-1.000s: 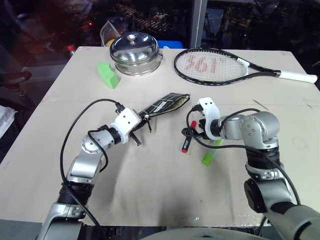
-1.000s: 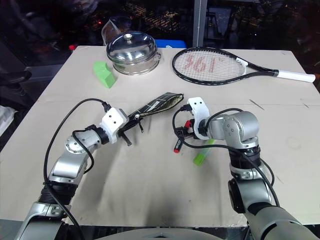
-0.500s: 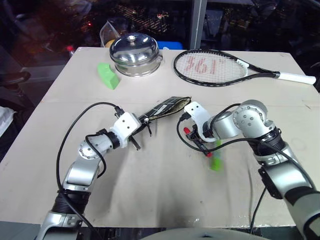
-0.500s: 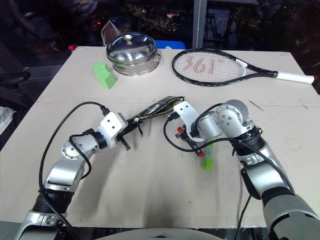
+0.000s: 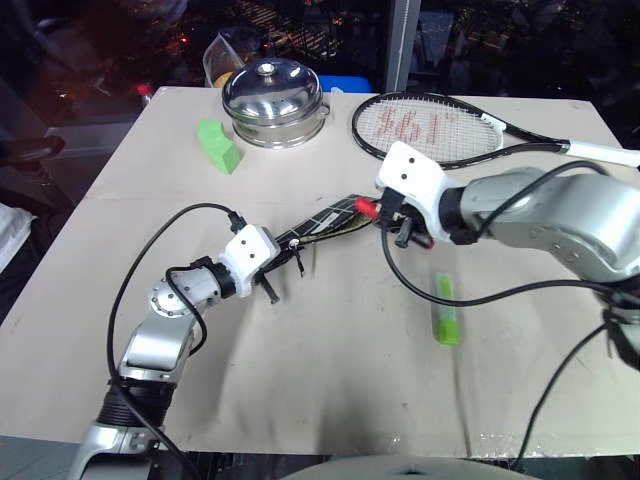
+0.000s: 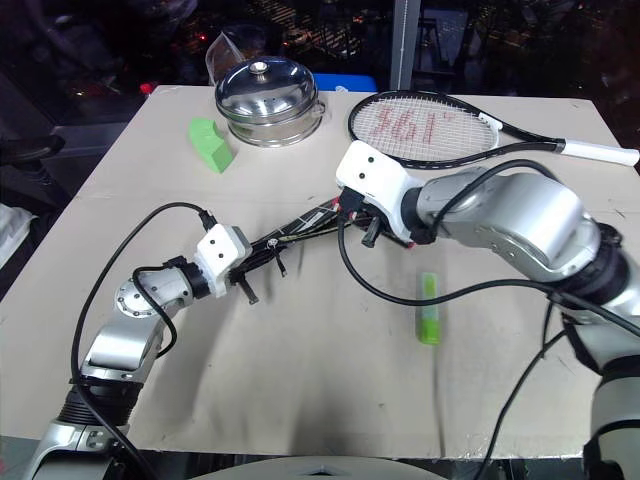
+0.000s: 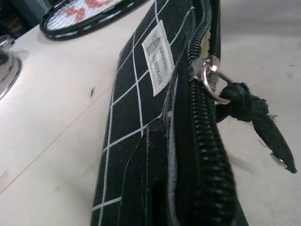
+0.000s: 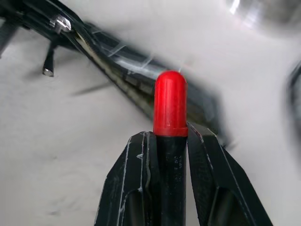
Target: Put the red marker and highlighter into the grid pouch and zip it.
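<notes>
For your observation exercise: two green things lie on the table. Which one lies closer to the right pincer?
The highlighter, a slim light-green stick lying just below the right pincer. The other, a bright green wedge block, sits far off beside the steel pot.

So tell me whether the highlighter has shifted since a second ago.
Yes. The highlighter now lies farther to the right of the grid pouch, turned more lengthwise.

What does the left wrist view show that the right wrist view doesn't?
Left wrist alone: the pouch's white label, the zipper pull with its knotted cord, and part of the racket. Right wrist alone: the right claw shut on the marker, red cap forward. Both: the grid pouch held up by the left claw.
</notes>
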You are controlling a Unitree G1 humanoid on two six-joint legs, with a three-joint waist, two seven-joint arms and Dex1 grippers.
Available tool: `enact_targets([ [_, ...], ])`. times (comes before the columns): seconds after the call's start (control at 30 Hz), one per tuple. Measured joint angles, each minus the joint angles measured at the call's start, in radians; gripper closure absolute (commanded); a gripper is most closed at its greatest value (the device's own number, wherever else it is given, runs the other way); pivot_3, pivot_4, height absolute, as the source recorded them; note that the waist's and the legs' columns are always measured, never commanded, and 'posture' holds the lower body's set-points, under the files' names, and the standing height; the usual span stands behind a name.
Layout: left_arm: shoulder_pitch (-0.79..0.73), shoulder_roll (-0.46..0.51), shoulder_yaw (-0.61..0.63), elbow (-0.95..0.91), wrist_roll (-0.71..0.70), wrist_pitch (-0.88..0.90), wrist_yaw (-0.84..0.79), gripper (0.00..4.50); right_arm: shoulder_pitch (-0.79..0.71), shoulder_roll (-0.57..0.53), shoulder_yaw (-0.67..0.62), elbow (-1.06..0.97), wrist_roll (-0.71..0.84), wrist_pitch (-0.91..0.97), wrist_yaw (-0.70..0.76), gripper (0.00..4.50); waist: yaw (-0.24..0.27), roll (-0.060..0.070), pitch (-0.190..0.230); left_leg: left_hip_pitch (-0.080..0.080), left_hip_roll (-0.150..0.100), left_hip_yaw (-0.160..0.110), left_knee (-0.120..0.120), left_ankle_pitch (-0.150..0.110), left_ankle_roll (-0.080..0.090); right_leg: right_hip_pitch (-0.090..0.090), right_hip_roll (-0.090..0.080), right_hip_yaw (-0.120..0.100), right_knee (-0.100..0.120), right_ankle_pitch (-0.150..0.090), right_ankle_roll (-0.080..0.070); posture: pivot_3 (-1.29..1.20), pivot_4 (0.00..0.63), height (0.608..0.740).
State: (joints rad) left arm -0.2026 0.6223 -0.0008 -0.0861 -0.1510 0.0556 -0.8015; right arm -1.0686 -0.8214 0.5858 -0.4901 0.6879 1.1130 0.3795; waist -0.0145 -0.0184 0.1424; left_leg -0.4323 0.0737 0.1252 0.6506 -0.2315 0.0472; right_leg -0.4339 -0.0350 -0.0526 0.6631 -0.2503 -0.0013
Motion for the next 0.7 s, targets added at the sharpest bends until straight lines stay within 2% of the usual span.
enact_targets([
  [0.1, -0.025, -0.001, -0.001, -0.001, -0.020, 0.007, -0.026, 4.50, 0.006, -0.030, 0.136, -0.011, -0.200, -0.109, 0.067, 4.18, -0.002, 0.000, 0.000, 0.000, 0.000, 0.002, 0.001, 0.000, 0.000, -0.001, 0.000, 0.001, 0.001, 0.000, 0.000, 0.00, 0.150, 0.740],
  [0.27, -0.044, -0.022, -0.023, -0.032, -0.048, 0.030, -0.054, 4.50, 0.006, 0.012, 0.245, 0.030, -0.465, -0.239, 0.141, 4.19, -0.001, 0.000, 0.000, 0.000, 0.000, 0.003, 0.002, 0.003, -0.004, -0.001, 0.000, 0.002, 0.001, 0.000, 0.000, 0.00, 0.150, 0.740],
  [0.47, -0.048, -0.020, -0.061, -0.053, -0.031, 0.024, -0.072, 4.50, 0.011, 0.031, 0.296, 0.096, -0.677, -0.391, 0.242, 4.19, 0.000, 0.000, 0.000, 0.000, 0.000, 0.004, 0.003, 0.003, -0.005, 0.000, 0.000, 0.002, 0.001, 0.000, 0.000, 0.00, 0.150, 0.740],
  [0.6, -0.050, -0.029, -0.091, -0.064, -0.007, 0.012, -0.074, 4.50, 0.015, 0.033, 0.355, 0.138, -0.828, -0.582, 0.355, 4.19, 0.000, 0.000, 0.000, 0.001, 0.000, 0.004, 0.003, 0.003, -0.005, 0.000, 0.001, 0.001, 0.001, 0.000, 0.000, 0.00, 0.150, 0.740],
  [0.63, -0.057, -0.041, -0.099, -0.064, -0.003, 0.012, -0.068, 4.50, 0.025, 0.041, 0.377, 0.166, -0.889, -0.678, 0.392, 4.19, 0.000, 0.000, 0.000, 0.001, 0.000, 0.004, 0.003, 0.003, -0.005, 0.000, 0.001, 0.001, 0.002, 0.000, 0.000, 0.00, 0.150, 0.740],
  [0.7, -0.061, -0.041, -0.106, -0.064, 0.005, 0.012, -0.067, 4.50, 0.035, 0.047, 0.383, 0.190, -0.929, -0.749, 0.418, 4.19, 0.000, 0.000, 0.000, 0.001, 0.000, 0.004, 0.003, 0.003, -0.005, 0.000, 0.001, 0.001, 0.002, 0.000, 0.000, 0.00, 0.150, 0.740],
])
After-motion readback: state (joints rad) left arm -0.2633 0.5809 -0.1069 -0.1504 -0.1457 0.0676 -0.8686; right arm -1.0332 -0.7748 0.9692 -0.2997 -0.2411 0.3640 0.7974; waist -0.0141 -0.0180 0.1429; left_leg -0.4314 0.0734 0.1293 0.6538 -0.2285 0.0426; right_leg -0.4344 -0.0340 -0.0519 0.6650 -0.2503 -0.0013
